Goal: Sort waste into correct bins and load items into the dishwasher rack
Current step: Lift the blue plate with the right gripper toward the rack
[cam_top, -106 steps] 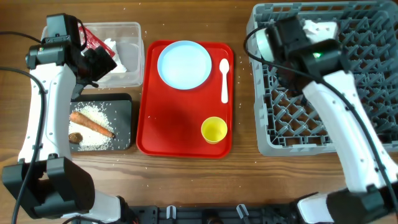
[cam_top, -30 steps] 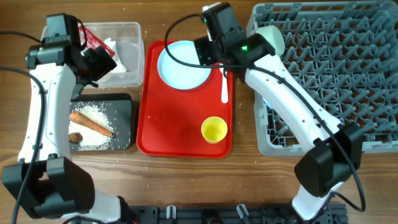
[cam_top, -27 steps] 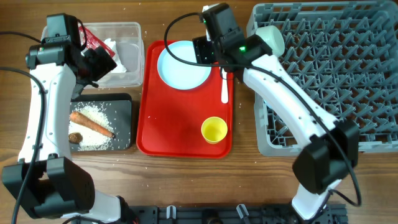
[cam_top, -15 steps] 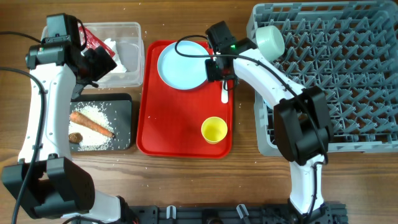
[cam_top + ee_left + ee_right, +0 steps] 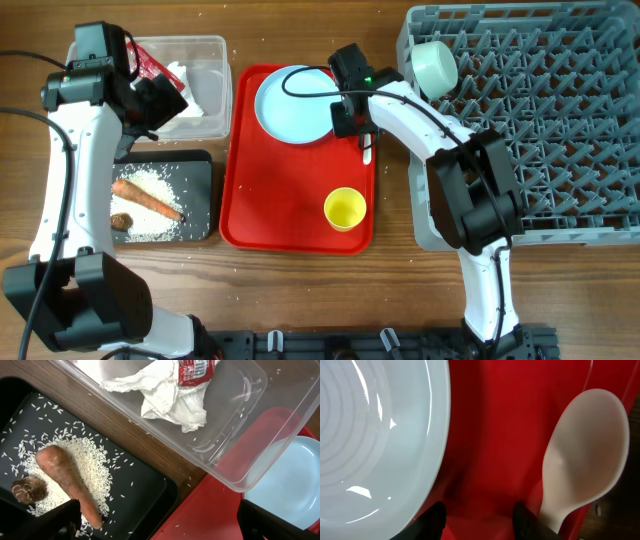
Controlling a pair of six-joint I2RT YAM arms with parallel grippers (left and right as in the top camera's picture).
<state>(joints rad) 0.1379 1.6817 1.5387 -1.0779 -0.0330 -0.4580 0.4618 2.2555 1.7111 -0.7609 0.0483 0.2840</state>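
The right arm reaches from the near edge up past the left side of the dishwasher rack (image 5: 560, 130), then bends back over the red tray (image 5: 290, 200). Its wrist is tipped steeply down, so the right gripper (image 5: 480, 522) sits low over the tray with its fingers apart and nothing between them. It is in the gap between the pale blue plate (image 5: 290, 100) and the white spoon (image 5: 585, 455), with one fingertip just beside the spoon's neck. The left arm runs up the table's left side and folds inward at the top. The left gripper (image 5: 162, 527) hangs spread wide and empty above the clear tub (image 5: 215, 100) and black tray (image 5: 150, 495). The tub holds the red wrapper (image 5: 195, 367) and napkin (image 5: 165, 397). The black tray holds the carrot stick (image 5: 65, 477), rice (image 5: 95, 465) and brown lump (image 5: 29, 491). The yellow cup (image 5: 344, 209) stands on the red tray, and the green bowl (image 5: 434, 66) rests in the rack's far left corner.
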